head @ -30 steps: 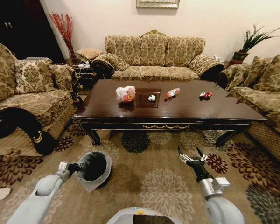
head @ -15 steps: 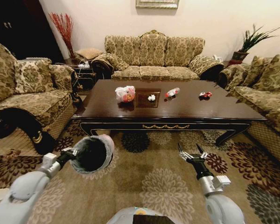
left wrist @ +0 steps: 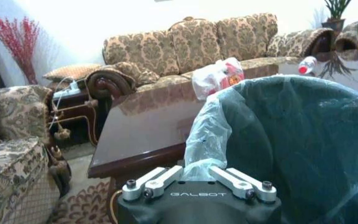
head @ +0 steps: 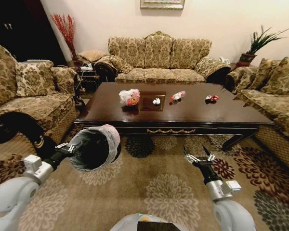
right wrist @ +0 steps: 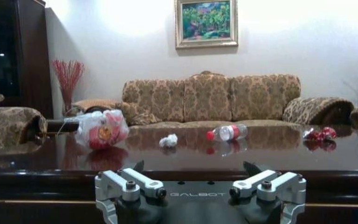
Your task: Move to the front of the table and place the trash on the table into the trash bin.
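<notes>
- The table (head: 183, 113) is seen ahead in the head view, hemmed by a sofa (head: 159, 55) behind it, an armchair (head: 24, 96) on the left and another sofa (head: 274, 86) on the right.
- Four pieces of trash lie apart in a row across the far half of the tabletop: a plastic bag (head: 129, 96) with red-orange contents at the left, a paper wad (head: 156, 101) on the square inlay, a bottle (head: 178, 95) on its side, and a red-black wrapper (head: 212, 97) at the right.
- The trash bin (head: 94, 148) is held off the floor, tipped so that its dark mouth faces the camera, in front of the table's near left corner.
- The left gripper (head: 67, 148) is clamped on the bin's rim; in the left wrist view its fingers (left wrist: 148, 183) are seen closed over the liner bag (left wrist: 207, 135).
- The right gripper (head: 198, 159) is held over the patterned carpet (head: 159, 187), short of the table's near edge, with its fingers (right wrist: 134, 183) spread apart and nothing between them.
- A side table (head: 89, 74) with cables and a vase of red twigs (head: 66, 29) stand past the table's far left corner; a potted plant (head: 257, 43) stands at the far right.
- Open carpet is left between the robot and the table's near apron; narrow gaps are left between the table's ends and the seats.
</notes>
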Robot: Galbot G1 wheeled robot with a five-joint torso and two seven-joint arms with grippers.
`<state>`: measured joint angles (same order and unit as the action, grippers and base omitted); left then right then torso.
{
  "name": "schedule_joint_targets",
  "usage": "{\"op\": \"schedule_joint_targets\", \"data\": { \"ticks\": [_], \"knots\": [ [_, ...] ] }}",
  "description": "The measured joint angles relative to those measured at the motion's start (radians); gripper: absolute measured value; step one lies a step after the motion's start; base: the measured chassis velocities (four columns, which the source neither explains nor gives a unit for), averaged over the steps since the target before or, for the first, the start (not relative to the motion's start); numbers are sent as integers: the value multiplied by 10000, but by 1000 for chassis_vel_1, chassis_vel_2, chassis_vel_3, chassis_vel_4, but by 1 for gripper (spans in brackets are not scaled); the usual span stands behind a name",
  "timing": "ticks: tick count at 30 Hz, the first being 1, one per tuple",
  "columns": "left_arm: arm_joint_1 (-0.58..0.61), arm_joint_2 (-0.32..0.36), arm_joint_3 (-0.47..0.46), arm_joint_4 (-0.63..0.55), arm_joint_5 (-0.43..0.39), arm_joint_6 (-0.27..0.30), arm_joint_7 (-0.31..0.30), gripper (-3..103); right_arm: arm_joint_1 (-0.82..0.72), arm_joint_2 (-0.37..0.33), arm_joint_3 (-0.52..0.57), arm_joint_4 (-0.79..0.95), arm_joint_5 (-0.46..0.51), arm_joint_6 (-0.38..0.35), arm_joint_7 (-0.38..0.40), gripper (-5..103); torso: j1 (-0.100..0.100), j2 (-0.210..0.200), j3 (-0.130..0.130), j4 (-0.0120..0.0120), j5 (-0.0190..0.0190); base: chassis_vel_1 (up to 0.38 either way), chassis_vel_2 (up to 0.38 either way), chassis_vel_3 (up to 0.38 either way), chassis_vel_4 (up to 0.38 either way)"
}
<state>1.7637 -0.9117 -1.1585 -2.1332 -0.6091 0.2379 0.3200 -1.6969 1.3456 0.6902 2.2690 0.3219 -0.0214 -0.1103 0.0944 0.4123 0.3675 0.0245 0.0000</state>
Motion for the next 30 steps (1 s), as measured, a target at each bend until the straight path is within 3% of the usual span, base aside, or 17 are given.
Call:
{"op": "schedule_joint_targets", "data": {
  "ticks": [8, 19, 30],
  "knots": [
    [107, 184, 186, 178, 293, 17, 186, 2, -15, 86, 5, 0, 25, 313, -279, 100, 131, 348, 220, 0, -2, 0, 0, 0, 0],
    [174, 1220, 220, 598, -29, 224, 348, 2, 40, 52, -90, -19, 31, 425, -355, 100, 340, 860, 524, 0, 1, 0, 0, 0, 0],
    [-45, 1025, 503, 582, -59, 333, 203, 2, 17, 93, -176, -9, -3, 725, -448, 100, 518, 1330, 813, 0, -2, 0, 0, 0, 0]
  ]
}}
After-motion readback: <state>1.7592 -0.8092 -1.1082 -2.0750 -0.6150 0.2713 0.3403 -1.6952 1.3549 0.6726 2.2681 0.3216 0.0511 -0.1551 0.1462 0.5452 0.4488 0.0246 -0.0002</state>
